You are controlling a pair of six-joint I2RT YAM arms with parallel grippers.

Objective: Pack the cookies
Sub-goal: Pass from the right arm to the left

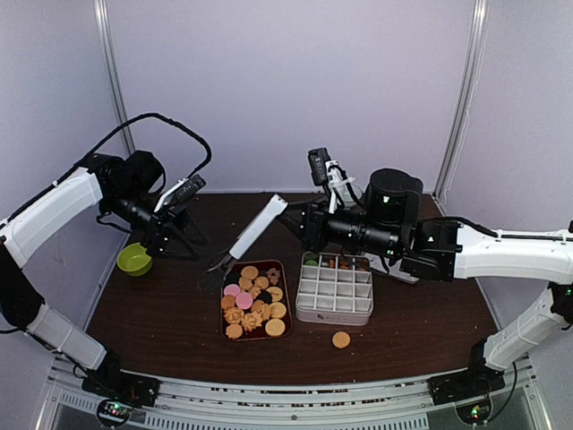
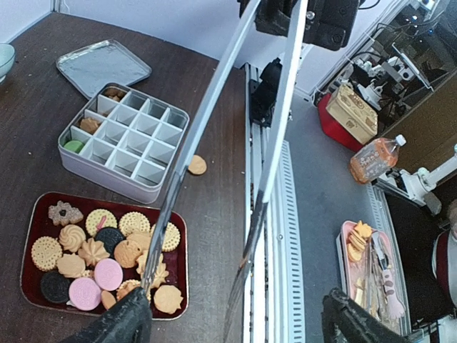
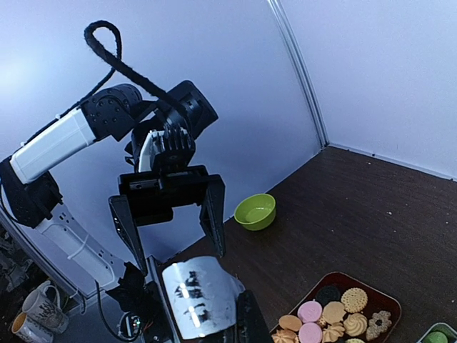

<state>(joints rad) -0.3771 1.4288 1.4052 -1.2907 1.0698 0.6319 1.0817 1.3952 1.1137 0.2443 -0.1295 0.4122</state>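
Right gripper [image 1: 295,219] was clamped on the white handle end of the tongs [image 1: 255,228], left gripper [image 3: 178,243] stood spread wide either side of the tong arms, cookies [image 1: 253,300] lay mostly on the dark red tray [image 2: 34,223], a few in the divided tin [image 1: 333,313], one loose cookie [image 1: 341,339] on the table [image 1: 161,313] beside the tin.

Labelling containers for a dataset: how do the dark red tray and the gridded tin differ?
The tray is dark red, the tin pale metal. The tray is shallow and undivided; the tin is deeper, split into compartments. The tray is crowded with cookies; the tin is mostly empty. Both sit on the table.
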